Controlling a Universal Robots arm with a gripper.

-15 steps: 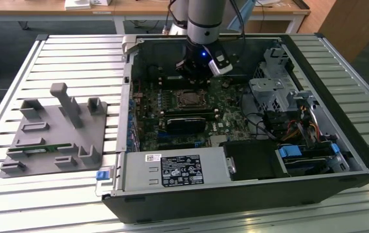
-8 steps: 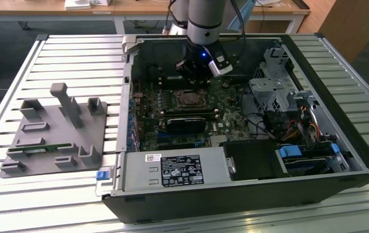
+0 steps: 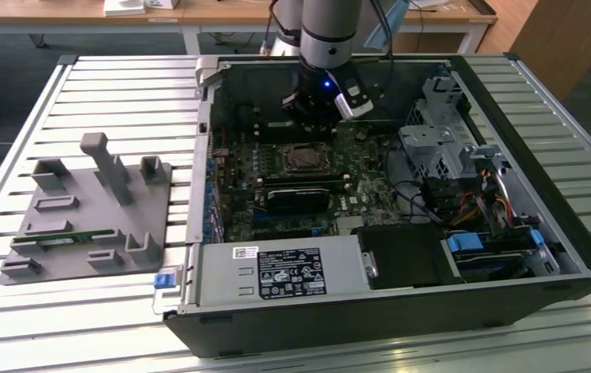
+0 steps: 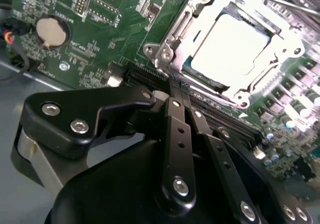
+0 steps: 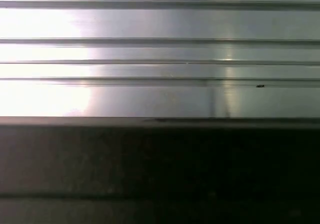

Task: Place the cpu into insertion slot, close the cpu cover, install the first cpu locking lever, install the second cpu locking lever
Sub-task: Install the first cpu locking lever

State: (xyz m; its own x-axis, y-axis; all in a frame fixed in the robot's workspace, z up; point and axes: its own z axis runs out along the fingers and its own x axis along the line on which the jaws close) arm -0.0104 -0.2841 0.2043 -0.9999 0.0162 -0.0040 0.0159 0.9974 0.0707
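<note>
The cpu (image 4: 230, 44) lies flat in the insertion slot (image 3: 301, 159), its pale metal face up. The silver cpu cover (image 4: 192, 22) is folded down around it as a frame. A thin metal lever rod (image 4: 280, 2) runs along the far side of the socket. My gripper (image 4: 172, 87) hangs just off one corner of the socket, its black fingers (image 4: 176, 134) pressed together with nothing between them. In the exterior view the gripper (image 3: 314, 116) sits above the board, just behind the socket.
A long black module (image 3: 295, 194) lies in front of the socket. A labelled power supply (image 3: 280, 272) and a drive cage (image 3: 435, 148) crowd the case. A grey fixture (image 3: 88, 210) stands on the slatted table (image 5: 160, 99). A coin battery (image 4: 51, 30) sits on the board.
</note>
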